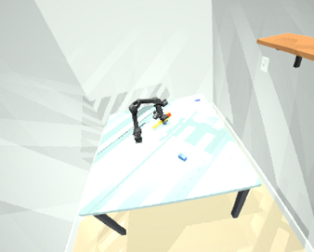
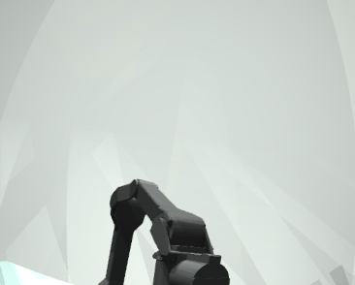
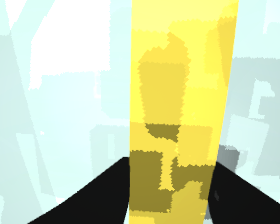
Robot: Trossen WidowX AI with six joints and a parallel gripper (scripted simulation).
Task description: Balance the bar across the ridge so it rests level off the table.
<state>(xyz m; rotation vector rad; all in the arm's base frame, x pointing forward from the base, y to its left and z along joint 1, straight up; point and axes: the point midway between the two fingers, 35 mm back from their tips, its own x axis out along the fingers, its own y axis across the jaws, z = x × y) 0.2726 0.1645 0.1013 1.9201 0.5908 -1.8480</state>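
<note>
The yellow bar runs between the fingers of my gripper, which is shut on it. In the top view the bar slants from lower left to upper right and has a red part at its upper right end. In the wrist view it runs lengthwise up the picture, with one black fingertip against each side. I cannot make out the ridge for certain; a small grey patch shows beside the right finger in the wrist view. Whether the bar touches anything below is too small to tell. The exterior view does not show the bar or fingers.
The arm stands at the left of the pale table. A blue block lies toward the table's front, and a smaller blue piece lies near the far right corner. An orange shelf is on the right wall, away from the arm.
</note>
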